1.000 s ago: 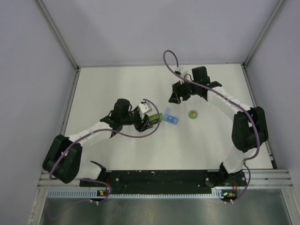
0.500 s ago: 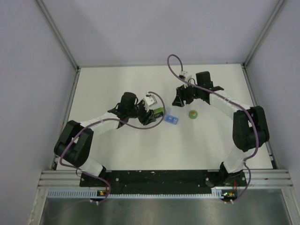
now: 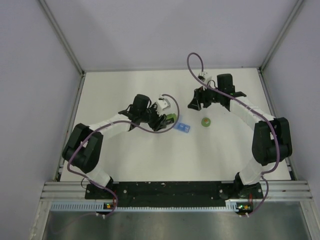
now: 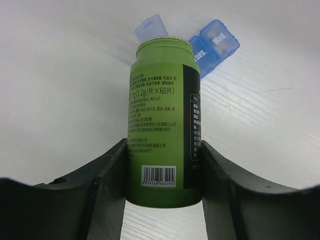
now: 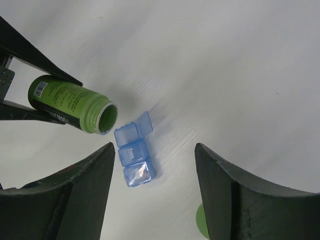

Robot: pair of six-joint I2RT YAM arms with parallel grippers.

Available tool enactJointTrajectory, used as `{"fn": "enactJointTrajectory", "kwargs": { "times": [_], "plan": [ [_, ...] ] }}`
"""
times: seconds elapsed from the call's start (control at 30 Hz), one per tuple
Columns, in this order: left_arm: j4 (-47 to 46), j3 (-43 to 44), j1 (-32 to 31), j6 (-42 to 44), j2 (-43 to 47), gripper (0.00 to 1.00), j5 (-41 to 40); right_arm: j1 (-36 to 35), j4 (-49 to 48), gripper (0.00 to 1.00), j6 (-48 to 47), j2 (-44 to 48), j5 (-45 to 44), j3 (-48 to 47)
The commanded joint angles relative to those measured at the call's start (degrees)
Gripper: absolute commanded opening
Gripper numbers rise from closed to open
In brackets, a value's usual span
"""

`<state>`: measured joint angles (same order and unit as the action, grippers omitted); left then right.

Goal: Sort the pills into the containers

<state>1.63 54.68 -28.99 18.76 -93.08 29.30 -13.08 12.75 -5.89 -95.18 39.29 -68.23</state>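
Observation:
My left gripper is shut on a green pill bottle, uncapped, tipped on its side with its open mouth beside the blue pill box. The box has three compartments; the end one next to the bottle has its lid up, the other two are closed. The bottle and box show in the right wrist view. No loose pills show. My right gripper is open and empty, above and behind the box. The bottle's green cap lies on the table right of the box.
The white table is walled by grey panels with metal rails at left and right. The black base rail with both arm mounts runs along the near edge. Purple cables loop over both arms.
My left arm has swung right and farther back, carrying the bottle with its mouth to the pill box. My right gripper has moved a little right and back.

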Motion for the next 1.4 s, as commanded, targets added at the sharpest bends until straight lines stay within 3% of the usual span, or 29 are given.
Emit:
{"fn": "enactJointTrajectory", "kwargs": {
  "times": [0.0, 1.37],
  "plan": [
    [3.11, 3.07, -0.80, 1.36, -0.26, 0.00, -1.17, 0.77, -2.21, 0.64, 0.35, 2.36, 1.67, 0.03],
    [15.07, 12.47, -5.11, 4.18, -5.62, 0.00, -6.80, 1.83, -2.12, 0.64, 0.62, 2.63, 3.60, 1.25]
  ]
}}
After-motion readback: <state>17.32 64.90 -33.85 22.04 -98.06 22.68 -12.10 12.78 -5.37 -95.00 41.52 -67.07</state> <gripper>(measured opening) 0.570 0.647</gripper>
